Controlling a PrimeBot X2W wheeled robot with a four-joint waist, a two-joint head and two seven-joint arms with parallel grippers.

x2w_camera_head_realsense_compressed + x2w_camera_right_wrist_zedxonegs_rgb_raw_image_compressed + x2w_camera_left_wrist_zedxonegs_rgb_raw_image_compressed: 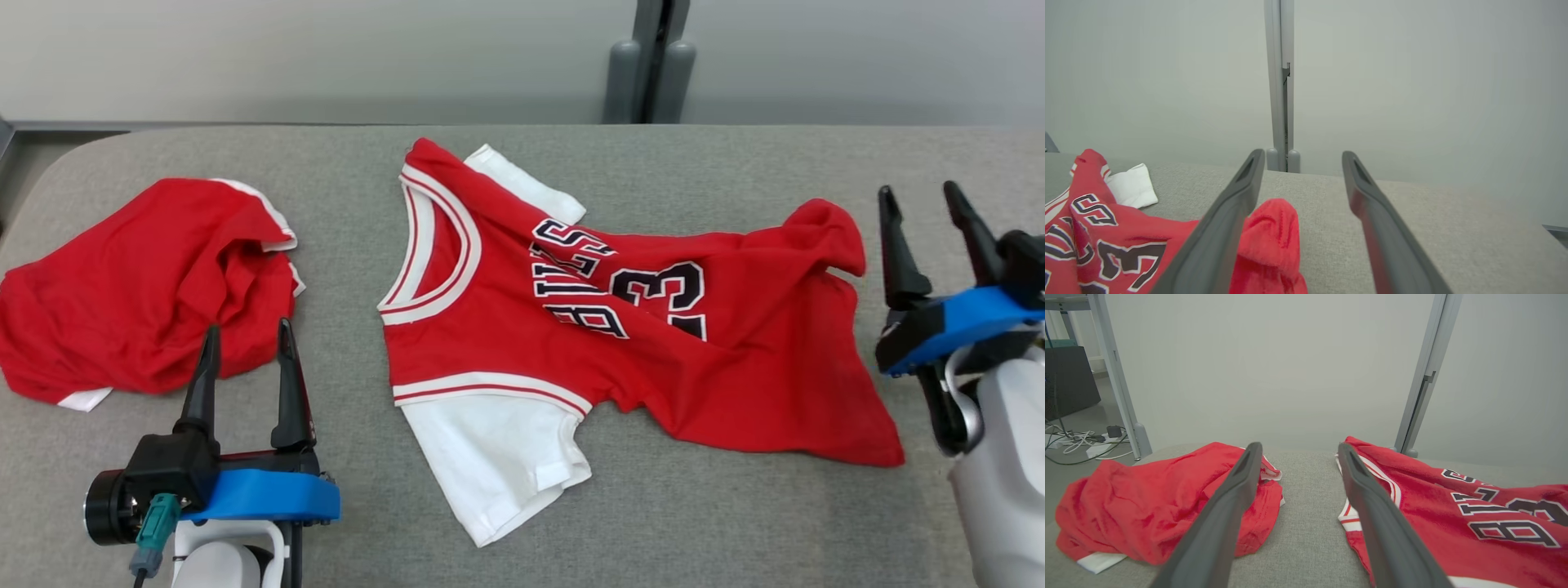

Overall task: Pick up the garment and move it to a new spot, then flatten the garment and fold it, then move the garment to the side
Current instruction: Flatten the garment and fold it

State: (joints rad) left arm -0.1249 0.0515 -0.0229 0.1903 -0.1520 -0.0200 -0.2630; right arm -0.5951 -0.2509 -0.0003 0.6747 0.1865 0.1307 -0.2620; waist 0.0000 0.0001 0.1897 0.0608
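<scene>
A red jersey [653, 343] with white sleeves, black lettering and the number 23 lies spread and wrinkled across the middle of the grey table [653, 163], collar to the left. It appears again as the jersey [1453, 506] and the jersey [1106, 241] in the wrist views. My left gripper [245, 343] stands open near the front left, between the jersey and a second red garment [139, 286], holding nothing. My right gripper [922, 204] is open at the table's right, just beyond the jersey's raised corner [1274, 228].
The second crumpled red garment [1151, 502] with white trim lies at the table's left end. A grey post [653, 65] stands behind the table against a pale wall. Cables [1081, 441] lie on the floor at far left.
</scene>
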